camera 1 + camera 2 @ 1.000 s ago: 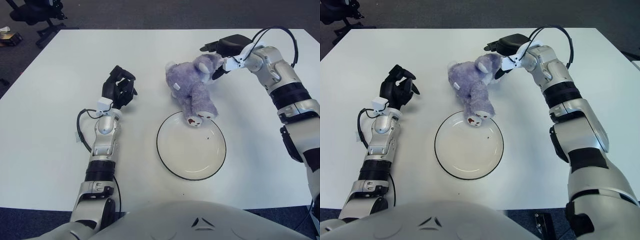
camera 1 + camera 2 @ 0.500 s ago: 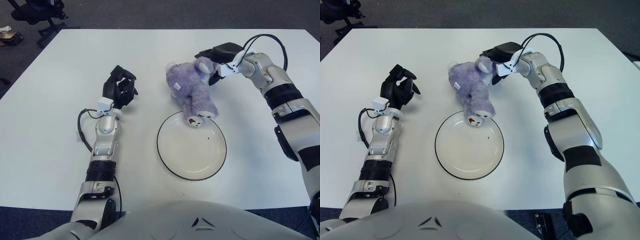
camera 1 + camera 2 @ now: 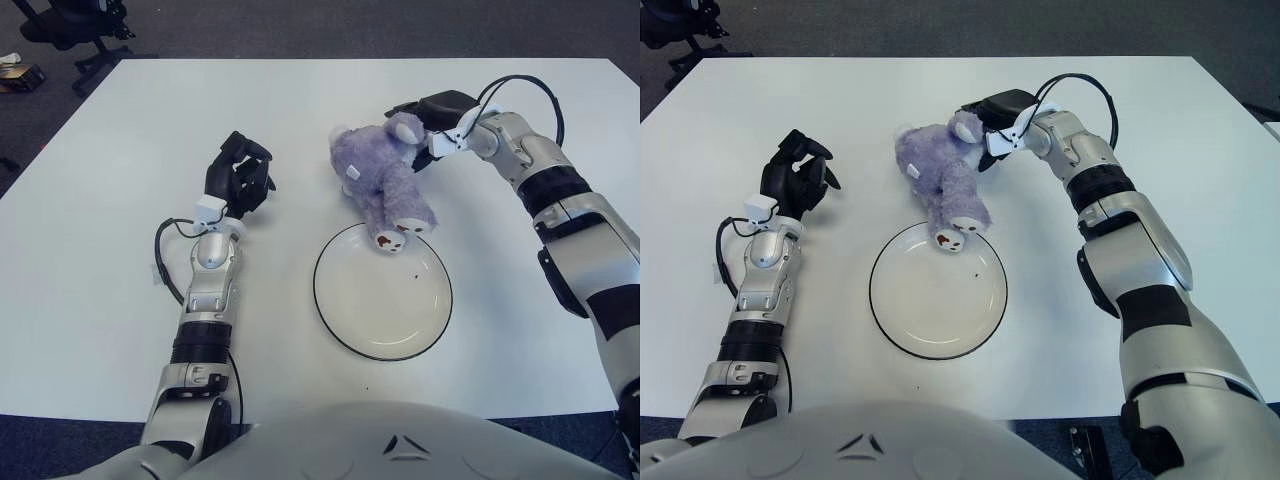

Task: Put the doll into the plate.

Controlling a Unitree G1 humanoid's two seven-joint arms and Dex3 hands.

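Tabletop (image 3: 100,250), white and broad, fills most of the view from the robot's head, with dark floor showing beyond its far edge. Two silver arms reach onto it, one from each side. Near the middle sits a round white plate (image 3: 330,310) with a thin dark rim, shallow, with a small dark speck on its inner surface.

Just beyond the plate's far edge lies a purple plush doll (image 3: 375,175), a soft bear shape stretched out on the table. Its head points away from the robot and toward the right hand, and its two feet point back toward the plate. The feet overlap the plate's far rim, while the body and head lie on the bare table outside it.

Black-fingered right hand (image 3: 432,115) is at the doll's head, its fingers open at the head from the far right side, not gripping it.

Left hand (image 3: 238,172), also black, shows well to the left of the doll, beyond the plate's left side. Its fingers are curled loosely inward and hold nothing. A thin black cable loops beside its wrist.
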